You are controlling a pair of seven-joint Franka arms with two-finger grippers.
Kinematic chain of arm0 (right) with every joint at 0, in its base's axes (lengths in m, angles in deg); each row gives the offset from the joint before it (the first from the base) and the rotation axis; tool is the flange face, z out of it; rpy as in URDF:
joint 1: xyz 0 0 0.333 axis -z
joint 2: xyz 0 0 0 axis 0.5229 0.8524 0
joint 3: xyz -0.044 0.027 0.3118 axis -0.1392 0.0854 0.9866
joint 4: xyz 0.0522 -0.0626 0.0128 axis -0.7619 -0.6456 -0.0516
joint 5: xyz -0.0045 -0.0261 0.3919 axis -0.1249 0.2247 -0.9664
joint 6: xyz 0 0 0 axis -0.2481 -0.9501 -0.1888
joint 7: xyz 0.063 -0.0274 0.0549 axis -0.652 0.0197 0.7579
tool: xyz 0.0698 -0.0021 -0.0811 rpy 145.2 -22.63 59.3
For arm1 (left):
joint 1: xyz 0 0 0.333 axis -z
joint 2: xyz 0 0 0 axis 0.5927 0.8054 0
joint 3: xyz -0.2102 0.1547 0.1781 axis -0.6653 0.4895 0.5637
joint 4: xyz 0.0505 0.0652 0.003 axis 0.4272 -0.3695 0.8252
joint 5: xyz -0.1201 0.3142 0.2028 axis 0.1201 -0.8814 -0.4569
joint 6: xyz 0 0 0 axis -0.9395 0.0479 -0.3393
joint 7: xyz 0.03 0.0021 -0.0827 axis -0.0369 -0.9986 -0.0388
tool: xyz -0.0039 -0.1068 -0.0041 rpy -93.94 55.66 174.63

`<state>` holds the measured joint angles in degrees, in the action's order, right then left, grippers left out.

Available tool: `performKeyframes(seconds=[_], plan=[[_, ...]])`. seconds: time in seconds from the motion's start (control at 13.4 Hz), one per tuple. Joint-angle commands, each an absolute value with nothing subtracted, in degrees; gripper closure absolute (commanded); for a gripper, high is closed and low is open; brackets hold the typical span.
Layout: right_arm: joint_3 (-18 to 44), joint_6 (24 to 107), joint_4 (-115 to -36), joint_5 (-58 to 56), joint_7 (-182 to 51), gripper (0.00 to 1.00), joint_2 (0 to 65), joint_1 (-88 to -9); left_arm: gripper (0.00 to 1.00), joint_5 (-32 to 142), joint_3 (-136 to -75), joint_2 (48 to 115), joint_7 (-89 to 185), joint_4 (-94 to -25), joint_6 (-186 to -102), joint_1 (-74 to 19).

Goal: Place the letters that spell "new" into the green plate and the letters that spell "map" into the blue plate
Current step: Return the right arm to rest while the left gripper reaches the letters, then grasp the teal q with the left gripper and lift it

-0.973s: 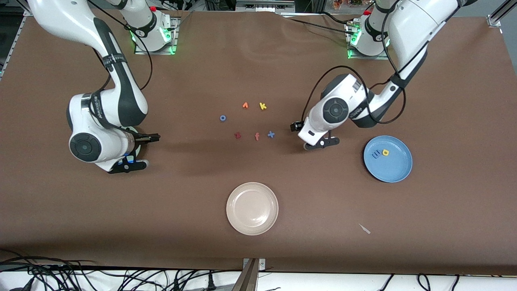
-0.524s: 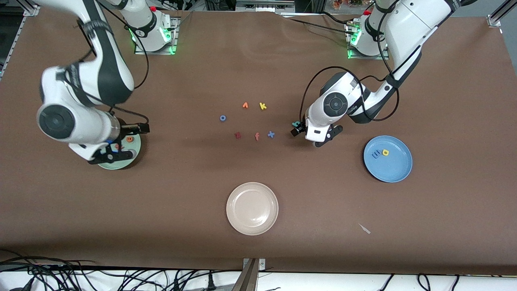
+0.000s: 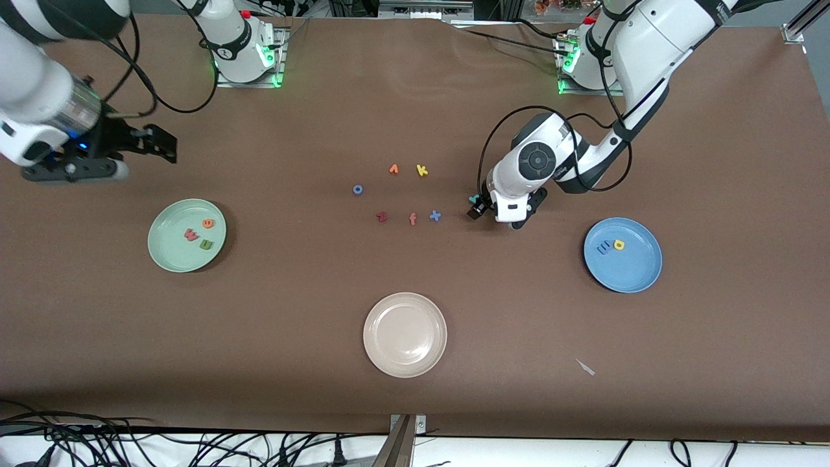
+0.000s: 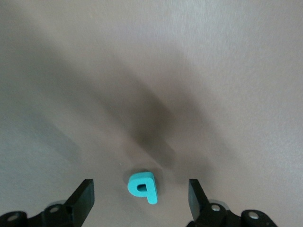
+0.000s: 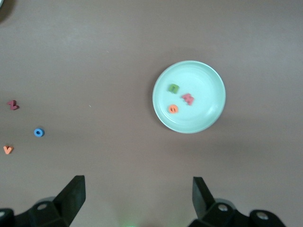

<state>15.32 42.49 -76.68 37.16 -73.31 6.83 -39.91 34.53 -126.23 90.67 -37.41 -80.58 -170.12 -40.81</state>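
Room lies bare around my left gripper, low with its fingers spread either side of the teal p, untouched. My right gripper hangs open high over the table's left side. Green plate holds n, e, w; blue plate m, a.

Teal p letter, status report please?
Left gripper open, straddling teal p on table. Right gripper open, raised, moving away. Blue plate lacks p. Nothing blocking.
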Motion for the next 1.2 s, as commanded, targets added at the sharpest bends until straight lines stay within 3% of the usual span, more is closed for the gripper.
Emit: performKeyframes(seconds=[0.0, 0.45, 0.75, 1.12], plan=[[12.81, 39.67, -73.51, 37.18, -72.61, 0.0, 6.41, -39.52, 0.3, 32.65, -126.12, 91.46, -40.35, -80.84, -171.54, -39.16], [10.43, 39.41, -73.5, 37.09, -72.16, 0.0, 6.94, -39.7, 0.57, 32.65, -125.95, 92.78, -40.26, -80.84, -172.77, -39.16], [10.43, 39.32, -73.41, 37.18, -72.25, 0.0, 7.55, -40.4, 0.62, 32.65, -125.6, 92.78, -40.26, -80.76, -172.77, -39.25], [10.69, 39.93, -73.33, 37.09, -72.34, 0.0, 8.34, -40.23, 0.87, 30.98, -125.16, 92.61, -40.26, -80.76, -172.33, -39.42]])
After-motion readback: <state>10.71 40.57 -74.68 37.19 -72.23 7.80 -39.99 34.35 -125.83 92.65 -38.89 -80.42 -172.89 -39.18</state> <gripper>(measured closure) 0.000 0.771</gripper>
